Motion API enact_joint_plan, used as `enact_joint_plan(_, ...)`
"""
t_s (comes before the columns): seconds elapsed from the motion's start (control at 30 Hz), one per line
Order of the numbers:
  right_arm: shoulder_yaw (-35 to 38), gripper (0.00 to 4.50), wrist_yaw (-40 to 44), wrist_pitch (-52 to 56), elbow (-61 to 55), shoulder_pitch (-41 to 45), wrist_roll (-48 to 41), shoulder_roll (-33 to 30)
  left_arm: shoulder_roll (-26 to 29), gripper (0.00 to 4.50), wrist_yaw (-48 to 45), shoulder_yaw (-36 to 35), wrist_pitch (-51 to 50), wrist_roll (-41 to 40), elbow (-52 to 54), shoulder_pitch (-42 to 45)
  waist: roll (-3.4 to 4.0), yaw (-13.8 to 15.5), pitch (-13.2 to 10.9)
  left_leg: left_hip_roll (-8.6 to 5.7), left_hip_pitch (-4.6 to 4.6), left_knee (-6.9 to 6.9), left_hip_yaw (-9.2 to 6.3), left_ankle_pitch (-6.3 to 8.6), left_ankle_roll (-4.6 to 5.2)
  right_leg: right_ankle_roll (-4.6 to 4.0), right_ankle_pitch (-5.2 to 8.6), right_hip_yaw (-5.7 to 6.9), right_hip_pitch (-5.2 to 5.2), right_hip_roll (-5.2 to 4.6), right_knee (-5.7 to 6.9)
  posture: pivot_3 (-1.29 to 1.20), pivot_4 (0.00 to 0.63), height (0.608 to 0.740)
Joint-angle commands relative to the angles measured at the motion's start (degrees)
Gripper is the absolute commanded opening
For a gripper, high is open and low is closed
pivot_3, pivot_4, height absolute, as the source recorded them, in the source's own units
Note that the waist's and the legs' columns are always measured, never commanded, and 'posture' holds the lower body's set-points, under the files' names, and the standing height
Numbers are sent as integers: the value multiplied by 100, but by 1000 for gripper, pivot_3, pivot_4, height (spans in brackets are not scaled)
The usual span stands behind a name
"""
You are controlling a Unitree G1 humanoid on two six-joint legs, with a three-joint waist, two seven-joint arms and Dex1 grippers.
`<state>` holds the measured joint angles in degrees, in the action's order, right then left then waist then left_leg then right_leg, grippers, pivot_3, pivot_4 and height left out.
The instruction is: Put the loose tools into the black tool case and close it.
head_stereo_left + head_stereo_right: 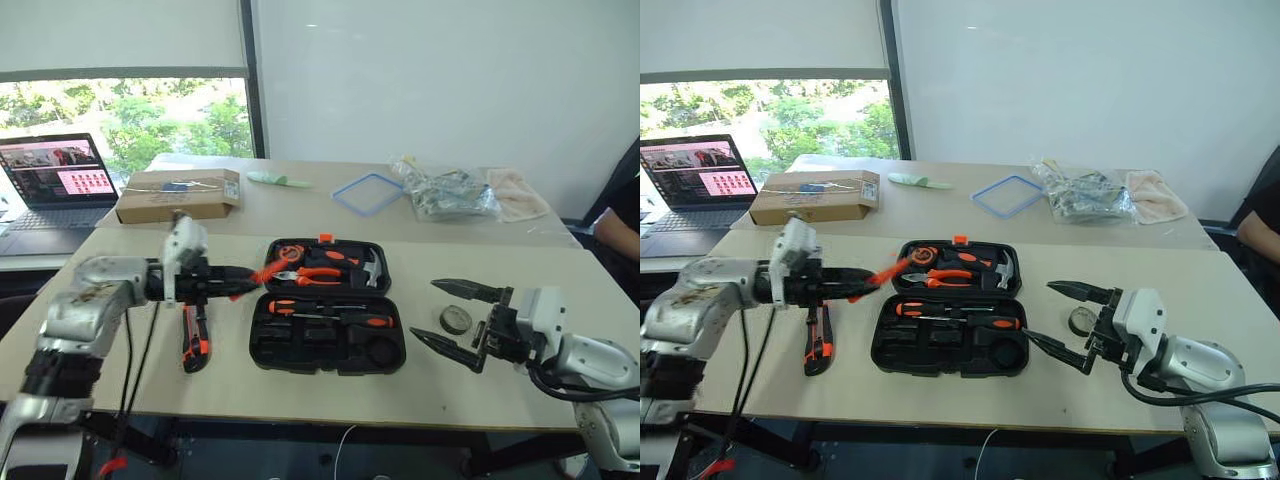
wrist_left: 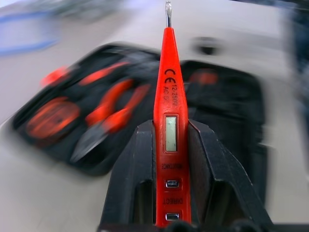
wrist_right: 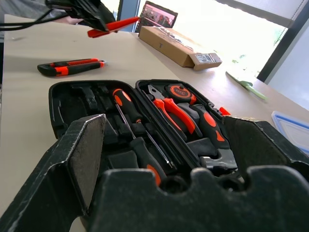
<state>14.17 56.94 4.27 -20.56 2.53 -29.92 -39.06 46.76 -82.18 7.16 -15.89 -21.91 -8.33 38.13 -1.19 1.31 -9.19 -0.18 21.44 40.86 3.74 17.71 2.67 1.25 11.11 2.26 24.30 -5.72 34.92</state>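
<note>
The black tool case [image 1: 262, 345] lies open in the middle of the near table, with two orange-and-black screwdrivers [image 1: 330, 313] in its near half. My left gripper [image 1: 236, 283] hovers just left of the case, shut on the slim orange tester pen [image 2: 170, 121], whose tip points over the case's far half. Below it, the utility knife [image 1: 195, 340] lies on the table. The grey tape roll [image 1: 456, 319] rests right of the case. My right gripper [image 1: 426, 312] is open and level beside the roll, facing the case and holding nothing.
Pliers [image 1: 318, 275] and a hammer [image 1: 370, 268] sit in the case's far half. On the rear table are a cardboard box [image 1: 178, 194], a blue frame [image 1: 368, 192] and a plastic bag [image 1: 450, 192]. A laptop [image 1: 50, 185] stands far left. A person's arm [image 1: 620, 228] is at the right edge.
</note>
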Motion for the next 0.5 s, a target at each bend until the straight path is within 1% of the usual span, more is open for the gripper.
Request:
enact_joint_plan(0.03, 93, 4500, -76, 32, -270, -74, -93, -44, -289, 475, -214, 795, 854, 973, -555, 394, -1, -5, 0, 0, -2, 1, 1, 3, 6, 1, 0, -1, -2, 2, 0, 0, 150, 740)
enact_joint_plan(0.1, 86, 4500, -109, 48, -345, -134, -101, -40, -472, 475, -106, 1050, 1123, 1368, -899, 552, -2, -22, -1, 2, 1, 7, 0, 23, 40, 1, 0, -3, 0, 8, 2, 0, 150, 740)
enact_joint_plan(0.2, 111, 4500, -167, 76, -439, -217, -122, -37, -656, 475, -52, 1207, 1372, 1681, -1296, 704, -4, -63, -2, 6, 12, 8, -4, 23, 42, 2, 0, -3, 8, 16, 9, 0, 150, 740)
enact_joint_plan(0.4, 123, 4500, -292, 89, -607, -397, -118, 13, -943, 475, 208, 1314, 1516, 2148, -1857, 958, -4, -41, -2, 9, 14, 10, -9, 25, 45, 6, 0, -1, 6, 13, 9, 0, 150, 740)
enact_joint_plan(0.5, 107, 4500, -340, 93, -666, -443, -122, 19, -960, 475, 94, 1354, 1503, 2252, -1892, 988, -4, -11, -2, 8, 15, 33, -12, 33, 61, 12, 2, 0, 2, 6, 6, 0, 150, 740)
